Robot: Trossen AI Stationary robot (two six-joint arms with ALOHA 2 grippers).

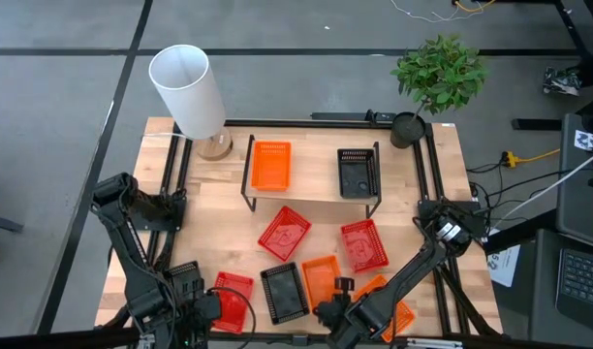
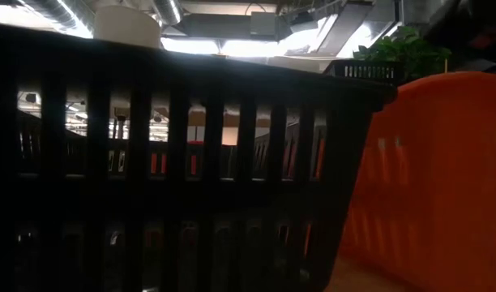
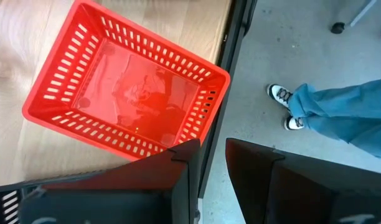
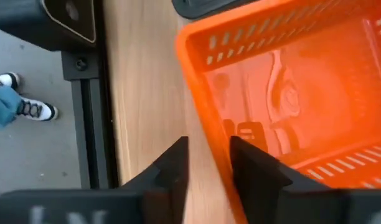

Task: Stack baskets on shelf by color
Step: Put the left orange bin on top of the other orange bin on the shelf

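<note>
Left gripper [image 1: 202,312]: I see it at the tabletop's front edge near the left corner, beside a red basket [image 3: 125,93]. From its wrist view the fingers [image 3: 178,180] stand a little apart with nothing between them, over the table's edge.

Right gripper [image 4: 209,155]: at the front edge, right of middle. Its two fingers straddle the wall of an orange basket [image 4: 290,93], one inside, one outside. I cannot tell whether they are pinching the wall yet (the gap looks narrow).

Shelf [image 1: 311,194]: toward the back of the tabletop, in the middle. One orange basket [image 1: 270,165] sits on its left part, one black basket [image 1: 358,173] on its right.

Loose baskets: two red ones [image 1: 284,233] [image 1: 363,244] lie just in front of the shelf; a black one [image 1: 284,291] and another orange one [image 1: 319,276] lie side by side near the front edge.

Low view: filled by the black basket's mesh wall [image 2: 175,162] with orange plastic [image 2: 434,178] beside it.

Back corners: white lamp [image 1: 188,92] at the left, potted plant [image 1: 437,78] at the right.

Beyond the table: a person's legs [image 3: 340,115] on the floor.
</note>
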